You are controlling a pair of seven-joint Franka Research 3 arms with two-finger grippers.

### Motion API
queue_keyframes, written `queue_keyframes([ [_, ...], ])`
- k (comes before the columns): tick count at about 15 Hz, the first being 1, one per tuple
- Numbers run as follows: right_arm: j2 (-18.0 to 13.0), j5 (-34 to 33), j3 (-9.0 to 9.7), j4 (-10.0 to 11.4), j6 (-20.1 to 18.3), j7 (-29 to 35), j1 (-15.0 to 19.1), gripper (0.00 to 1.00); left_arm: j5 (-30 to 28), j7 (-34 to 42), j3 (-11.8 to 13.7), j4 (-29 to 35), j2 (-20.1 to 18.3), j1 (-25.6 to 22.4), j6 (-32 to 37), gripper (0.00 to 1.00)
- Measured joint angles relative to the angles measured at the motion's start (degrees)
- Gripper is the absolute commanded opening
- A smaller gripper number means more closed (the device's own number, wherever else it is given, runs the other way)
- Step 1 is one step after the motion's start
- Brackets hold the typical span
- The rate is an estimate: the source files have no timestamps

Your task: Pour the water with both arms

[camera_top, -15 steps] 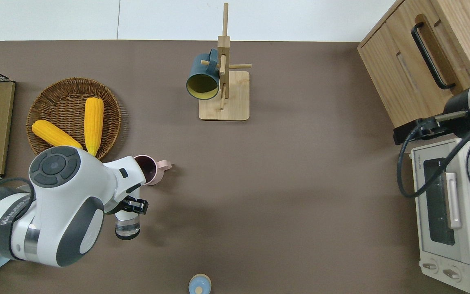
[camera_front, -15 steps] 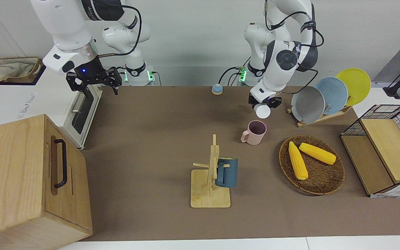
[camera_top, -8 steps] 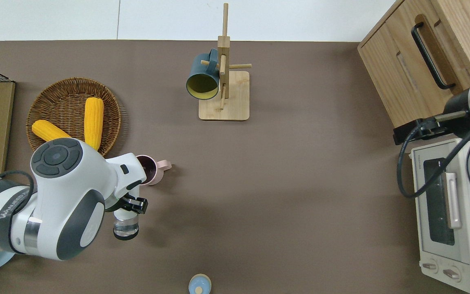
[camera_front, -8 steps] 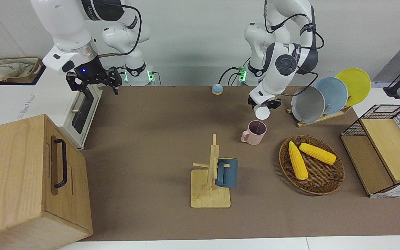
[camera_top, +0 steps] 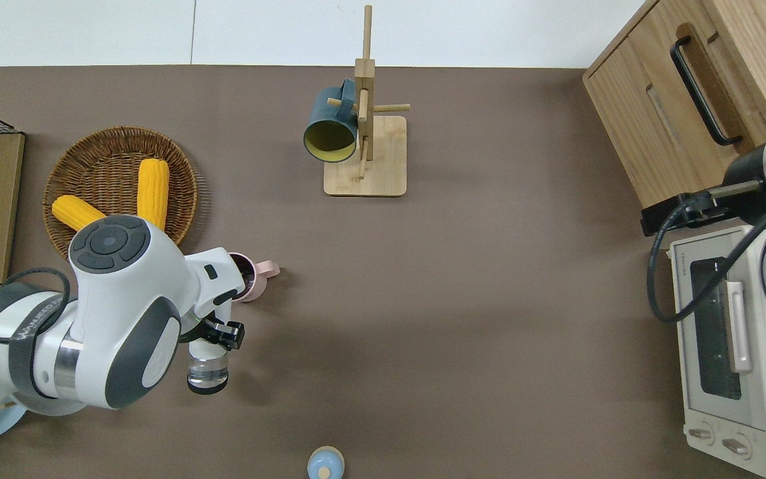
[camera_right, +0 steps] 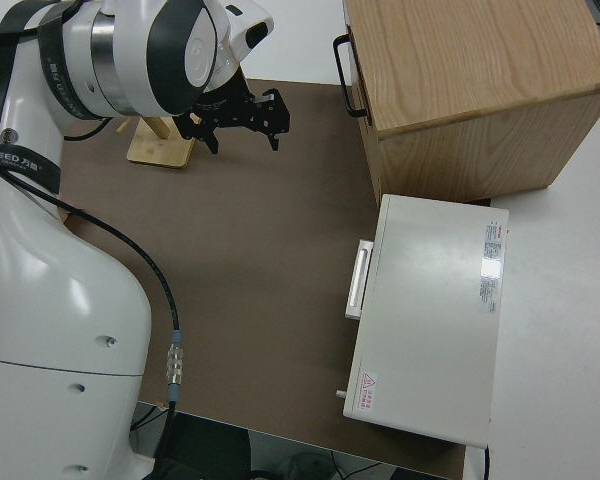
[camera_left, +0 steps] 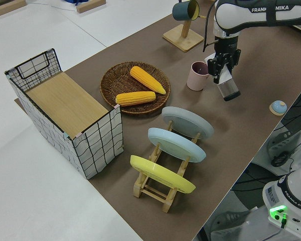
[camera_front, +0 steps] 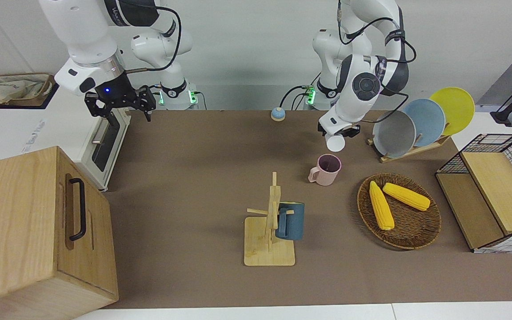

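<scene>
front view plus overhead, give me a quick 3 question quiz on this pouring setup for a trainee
1. True or false: the left tool grips a clear bottle lying nearly level.
2. What lies in the wicker basket?
A. two plates
B. two corn cobs
C. a blue mug
3. Fill in: the blue mug hangs on a wooden ____.

Key:
1. False; it is steeply tilted, with its dark end pointing down. The right tool is open and holds nothing.
2. B, two corn cobs.
3. Stand.

A mug [camera_front: 326, 169] stands between the basket [camera_front: 416, 238] holding corn [camera_front: 381, 205] and the mug rack [camera_front: 269, 242], nearer the robots.
</scene>
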State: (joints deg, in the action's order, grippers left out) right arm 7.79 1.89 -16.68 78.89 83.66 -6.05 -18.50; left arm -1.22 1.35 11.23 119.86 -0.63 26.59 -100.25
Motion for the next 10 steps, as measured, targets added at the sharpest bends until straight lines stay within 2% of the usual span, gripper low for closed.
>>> queue_keyframes([
  [10,0.0,0.0,0.0,0.0,0.0,0.0,0.0,0.983,-0.01,0.04,0.0,-0.49,1.0,0.0,0.94,0.0],
])
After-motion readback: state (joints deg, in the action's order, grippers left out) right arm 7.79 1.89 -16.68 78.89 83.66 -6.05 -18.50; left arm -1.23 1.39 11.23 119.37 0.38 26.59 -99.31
